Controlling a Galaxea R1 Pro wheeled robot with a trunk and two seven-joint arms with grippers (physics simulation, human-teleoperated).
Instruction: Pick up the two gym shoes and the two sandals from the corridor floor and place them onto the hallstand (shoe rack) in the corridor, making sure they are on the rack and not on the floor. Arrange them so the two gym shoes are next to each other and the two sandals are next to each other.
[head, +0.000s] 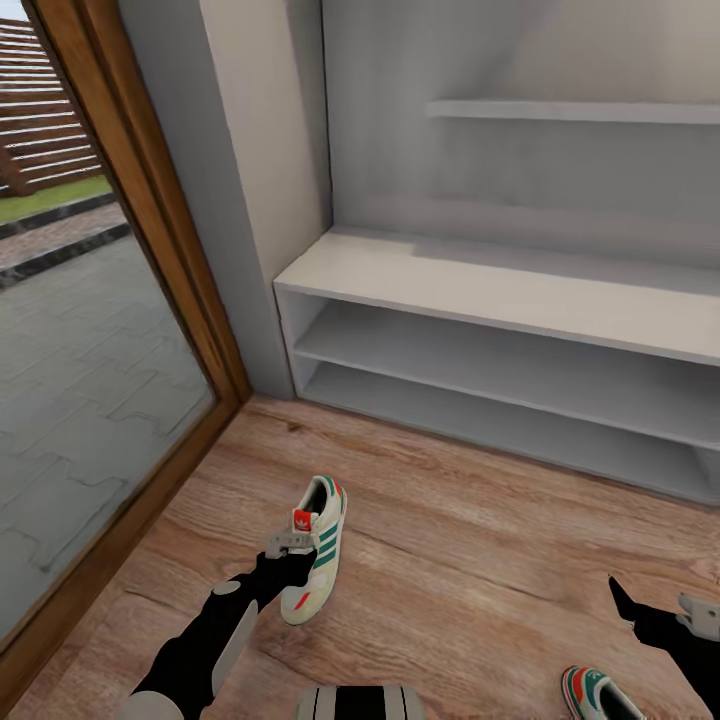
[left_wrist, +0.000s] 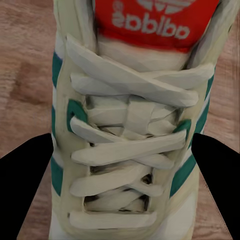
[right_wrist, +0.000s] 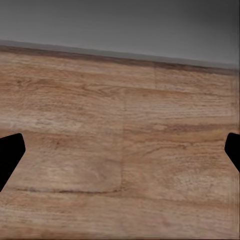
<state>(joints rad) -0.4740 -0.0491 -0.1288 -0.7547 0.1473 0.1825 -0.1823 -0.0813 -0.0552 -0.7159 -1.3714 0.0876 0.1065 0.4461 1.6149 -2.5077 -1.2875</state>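
Observation:
One gym shoe (head: 322, 545), cream with green stripes and a red tongue patch, sits between the fingers of my left gripper (head: 290, 552), low over the corridor floor (head: 470, 560). In the left wrist view the laces of this gym shoe (left_wrist: 127, 125) lie under my left gripper (left_wrist: 120, 150), and the black fingers (left_wrist: 27, 172) press its two sides. The second gym shoe (head: 597, 695) lies on the floor at the lower right, close to my right gripper (head: 628, 603). That right gripper (right_wrist: 120, 152) is open over bare planks. The hallstand (head: 500, 285) stands ahead. The sandals are out of view.
A wood-framed glass door (head: 150, 250) runs along the left, showing paving outside. A grey wall corner (head: 265, 150) meets the hallstand's left end. A floating shelf (head: 570, 110) hangs above the flat top. My base (head: 360, 703) shows at the lower edge.

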